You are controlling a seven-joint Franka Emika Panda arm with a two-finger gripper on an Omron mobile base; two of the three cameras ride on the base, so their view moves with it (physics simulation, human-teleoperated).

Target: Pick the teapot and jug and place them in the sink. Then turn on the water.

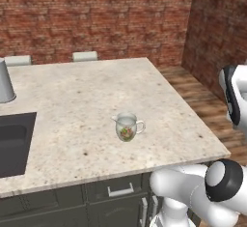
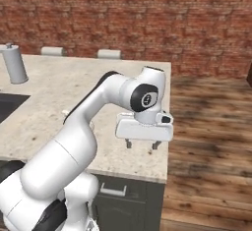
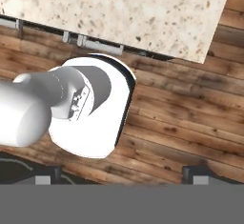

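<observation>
Jug (image 1: pixel 128 127) upright mid-counter (image 1: pixel 87 100), well right of sink (image 1: pixel 14 141), awaiting pickup; gripper (image 2: pixel 142 145) spread wide, empty, hanging off the counter edge, not yet lined up.

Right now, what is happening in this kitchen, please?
The white robot arm holds nothing. Its pincer is open and hangs past the right front corner of the stone counter, over the wooden floor, pointing down. The jug stands upright on the counter, untouched, to the right of the dark sink. A grey canister stands behind the sink. Nothing has been picked yet.
</observation>
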